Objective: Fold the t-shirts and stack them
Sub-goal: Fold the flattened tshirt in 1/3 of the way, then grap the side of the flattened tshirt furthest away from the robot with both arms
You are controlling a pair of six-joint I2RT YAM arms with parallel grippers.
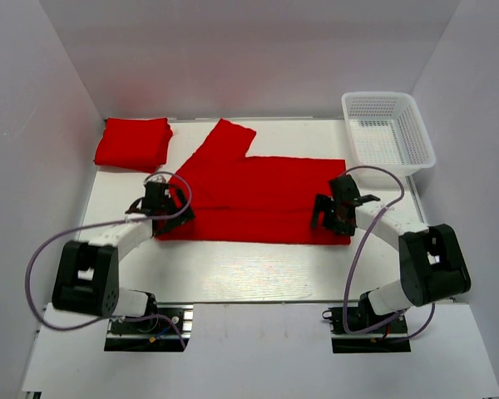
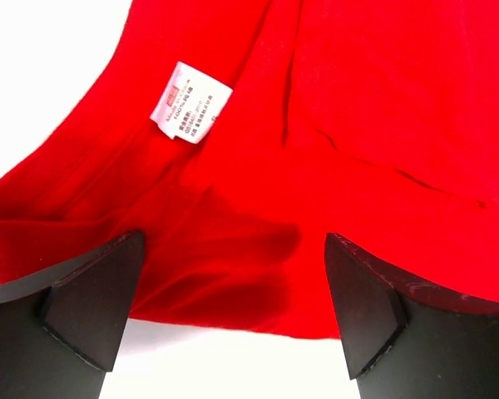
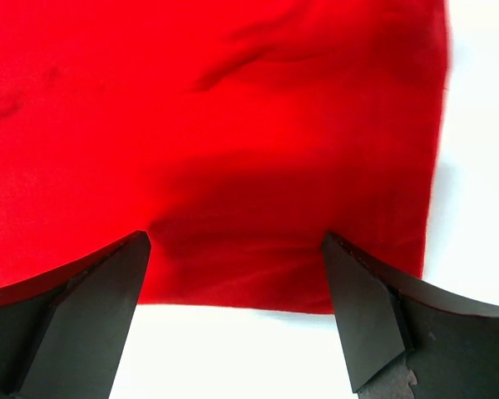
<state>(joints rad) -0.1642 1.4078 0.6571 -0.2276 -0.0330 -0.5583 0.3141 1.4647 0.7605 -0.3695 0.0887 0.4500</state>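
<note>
A red t-shirt (image 1: 258, 195) lies spread on the table, its near long side folded over and one sleeve pointing to the back. A folded red t-shirt (image 1: 133, 143) lies at the back left. My left gripper (image 1: 162, 212) is open over the spread shirt's left end, by its white neck label (image 2: 190, 114); the cloth's near edge (image 2: 224, 316) lies between the fingers. My right gripper (image 1: 331, 218) is open over the shirt's right near corner (image 3: 233, 283). Neither holds anything.
A white mesh basket (image 1: 388, 131) stands at the back right. White walls close in the table on the left, right and back. Purple cables loop from both arms over the table's near half (image 1: 249, 270).
</note>
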